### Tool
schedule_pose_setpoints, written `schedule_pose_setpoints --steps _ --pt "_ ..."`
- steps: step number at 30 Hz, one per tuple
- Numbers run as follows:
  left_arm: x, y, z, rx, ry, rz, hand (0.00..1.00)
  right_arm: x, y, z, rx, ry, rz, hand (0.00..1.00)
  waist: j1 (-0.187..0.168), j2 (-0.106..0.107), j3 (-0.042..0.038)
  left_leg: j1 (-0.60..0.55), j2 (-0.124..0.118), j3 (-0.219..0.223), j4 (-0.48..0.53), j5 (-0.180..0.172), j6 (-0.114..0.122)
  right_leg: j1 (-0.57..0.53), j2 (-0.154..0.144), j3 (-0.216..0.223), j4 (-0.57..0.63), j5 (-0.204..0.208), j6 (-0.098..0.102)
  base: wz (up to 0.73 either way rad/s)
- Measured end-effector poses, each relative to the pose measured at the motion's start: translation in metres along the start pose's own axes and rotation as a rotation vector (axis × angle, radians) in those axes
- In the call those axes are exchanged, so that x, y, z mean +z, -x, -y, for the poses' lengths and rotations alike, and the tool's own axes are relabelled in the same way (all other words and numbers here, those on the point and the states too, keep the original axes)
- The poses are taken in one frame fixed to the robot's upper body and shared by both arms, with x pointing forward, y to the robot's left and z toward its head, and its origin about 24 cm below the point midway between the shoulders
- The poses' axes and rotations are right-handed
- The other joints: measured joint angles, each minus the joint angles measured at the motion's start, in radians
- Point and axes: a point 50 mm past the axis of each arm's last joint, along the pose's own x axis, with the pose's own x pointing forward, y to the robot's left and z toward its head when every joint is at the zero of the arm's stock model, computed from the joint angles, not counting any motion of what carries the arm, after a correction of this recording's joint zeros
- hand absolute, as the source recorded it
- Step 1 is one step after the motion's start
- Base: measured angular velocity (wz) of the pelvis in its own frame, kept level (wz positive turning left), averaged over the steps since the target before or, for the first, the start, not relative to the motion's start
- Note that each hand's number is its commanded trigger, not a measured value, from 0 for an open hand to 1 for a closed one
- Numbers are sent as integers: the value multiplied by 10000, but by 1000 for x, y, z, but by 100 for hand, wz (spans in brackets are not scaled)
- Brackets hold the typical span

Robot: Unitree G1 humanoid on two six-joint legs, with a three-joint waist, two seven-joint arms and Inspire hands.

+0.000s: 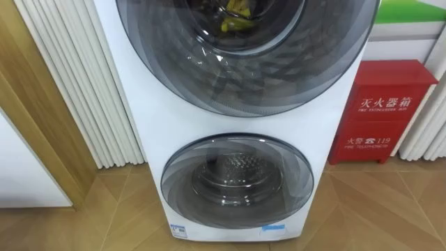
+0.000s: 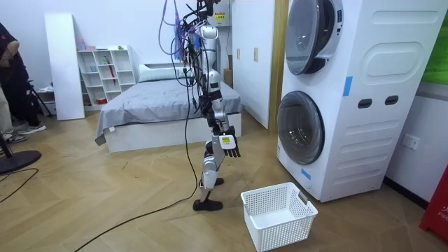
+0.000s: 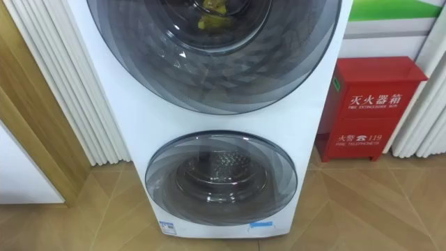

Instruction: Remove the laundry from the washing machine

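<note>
Wood floor [image 2: 105, 203], basket [image 2: 278, 213] by washing machine [image 2: 364, 140], yellow clothes [image 1: 237, 21] behind closed door [image 1: 244, 80], right hand [image 2: 228, 145], fingers relaxed

The washing machine [image 1: 132, 90] has a smooth, shiny white shell, its round doors [image 1: 182, 174] are dark, glossy and see-through, the drum [image 1: 237, 167] inside looks like dotted shiny metal, the floor [image 1: 376, 209] is smooth wood, and the basket [image 2: 280, 229] is white plastic.

A red box [image 1: 382, 111] stands on the wooden floor [image 1: 380, 213].
</note>
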Motion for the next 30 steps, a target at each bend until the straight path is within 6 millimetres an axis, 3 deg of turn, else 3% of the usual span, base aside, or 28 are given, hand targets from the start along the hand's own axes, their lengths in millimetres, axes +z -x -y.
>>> schedule_pose_setpoints --steps 15,23,25,29,30 --pt "0 0 0 29 -1 -5 0 0 0 -1 0 483 -209 0 7 -11 3 -8 1 -3 5 -1 0 -2 -3 -66 0 0 0 0" --pt "-2 0 0 -7 15 -42 0 3 -1 -3 38 -236 49 0 30 11 3 -29 1 12 4 -1 1 27 -2 -61 2 0 0 0" --pt "-1 0 0 -2 19 -35 0 14 -1 -6 78 -469 491 0 27 7 2 -38 1 35 3 -1 1 39 -10 -37 10 0 0 -4" --pt "-4 0 -1 -13 -4 -107 0 75 6 -29 516 -722 2891 0 37 12 11 -3 1 154 32 1 6 -4 -28 23 13 1 1 -9" --pt "-5 0 -2 17 -20 -141 0 98 13 -39 735 -507 3861 0 34 20 11 22 1 161 62 -1 9 -10 -31 12 8 1 1 0"
